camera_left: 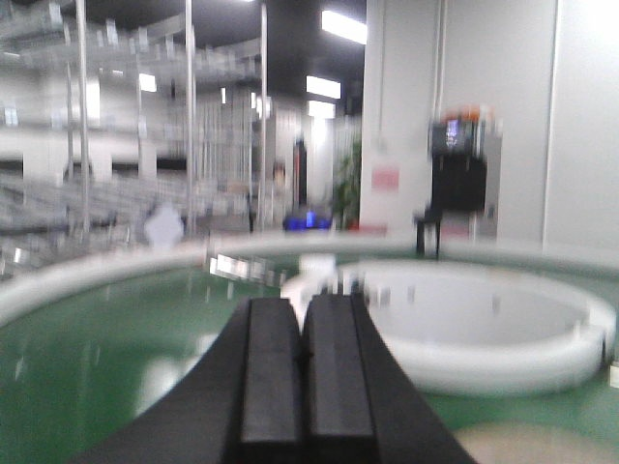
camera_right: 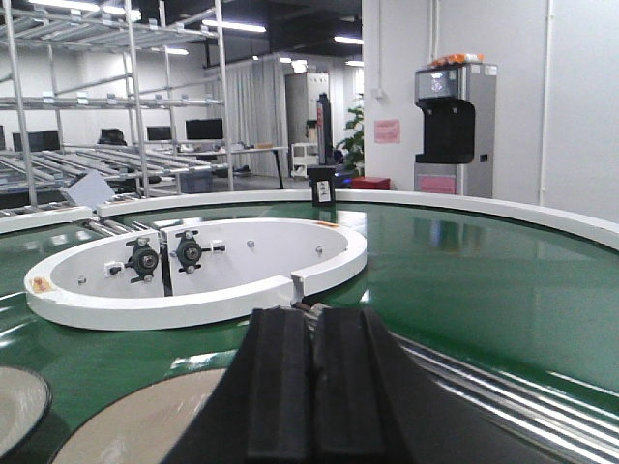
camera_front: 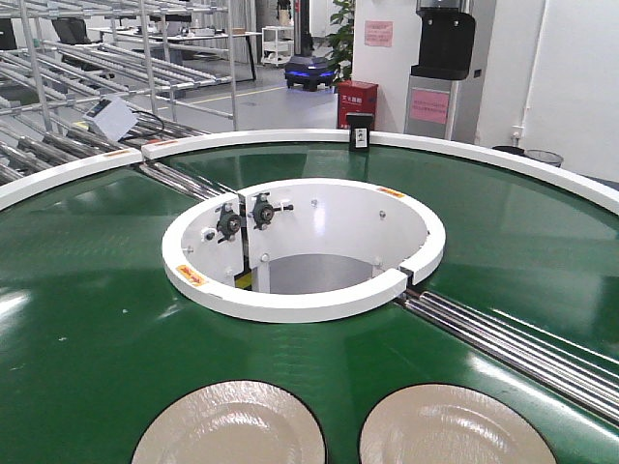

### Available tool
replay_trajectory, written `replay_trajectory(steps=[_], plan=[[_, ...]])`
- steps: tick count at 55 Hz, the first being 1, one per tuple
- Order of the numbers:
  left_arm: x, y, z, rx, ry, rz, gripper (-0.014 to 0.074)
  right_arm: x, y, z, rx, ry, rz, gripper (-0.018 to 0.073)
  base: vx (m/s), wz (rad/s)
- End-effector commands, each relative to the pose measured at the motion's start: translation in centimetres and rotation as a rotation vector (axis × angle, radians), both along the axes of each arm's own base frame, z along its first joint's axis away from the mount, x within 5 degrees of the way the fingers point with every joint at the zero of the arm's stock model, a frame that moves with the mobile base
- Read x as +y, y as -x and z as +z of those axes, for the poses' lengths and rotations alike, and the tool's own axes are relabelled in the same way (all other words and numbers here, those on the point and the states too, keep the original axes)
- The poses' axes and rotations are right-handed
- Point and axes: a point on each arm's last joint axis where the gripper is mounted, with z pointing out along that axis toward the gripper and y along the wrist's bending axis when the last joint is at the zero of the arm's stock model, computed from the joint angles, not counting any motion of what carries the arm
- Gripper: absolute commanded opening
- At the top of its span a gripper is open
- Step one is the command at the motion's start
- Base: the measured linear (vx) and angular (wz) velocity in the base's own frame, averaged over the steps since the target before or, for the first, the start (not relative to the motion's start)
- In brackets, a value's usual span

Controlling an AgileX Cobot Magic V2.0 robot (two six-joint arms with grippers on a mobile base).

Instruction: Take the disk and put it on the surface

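Disks: two pale beige, glossy, shallow round plates, left disk (camera_front: 229, 427) and right disk (camera_front: 452, 425), flat on matte green ring-shaped conveyor belt (camera_front: 87, 319). One disk sits just below-left of right gripper (camera_right: 309, 387), jaws pressed together, empty. Blurred disk edge sits low-right of left gripper (camera_left: 305, 387), jaws likewise pinched on nothing. Step, I'd say: approach, pre-grasp. Next needs jaws spread, then descent onto thin rim. No dark tabletop in view.

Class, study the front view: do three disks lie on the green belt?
No: just two, the left disk and the right disk, lie side by side on the belt.
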Motion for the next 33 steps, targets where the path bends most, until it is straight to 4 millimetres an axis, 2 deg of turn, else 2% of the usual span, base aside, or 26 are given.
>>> replay_trajectory(steps=[1, 6, 9, 15, 21, 33], plan=[[0.0, 1.5, 5.4, -0.231, 0.060, -0.028, -0.0007, -0.1, 1.0, 4.9, -0.103, -0.004, -0.004, -0.0008, 0.00, 0.00], [0.0, 2.2, 9.2, -0.207, 0.047, -0.028, -0.0007, -0.3, 1.2, 8.6, -0.055, 0.009, -0.026, -0.0008, 0.00, 0.00], [-0.1, 2.3, 11.4, -0.158, 0.032, -0.022, -0.0007, -0.4, 0.7, 10.0, -0.013, 0.034, -0.040, -0.0008, 0.00, 0.00], [-0.1, 0.8, 14.0, 0.049, -0.030, -0.004, -0.0007, -0.3, -1.1, 11.6, 0.050, 0.056, -0.047, -0.0008, 0.00, 0.00], [-0.1, -1.7, 14.2, 0.193, -0.029, -0.007, -0.0007, -0.1, -3.6, 11.4, 0.129, 0.064, -0.040, -0.0004, 0.00, 0.00], [-0.1, -7.1, 11.8, 0.424, -0.027, -0.011, 0.0005, 0.3, -8.1, 9.2, 0.321, 0.072, -0.029, 0.0041, 0.00, 0.00]])
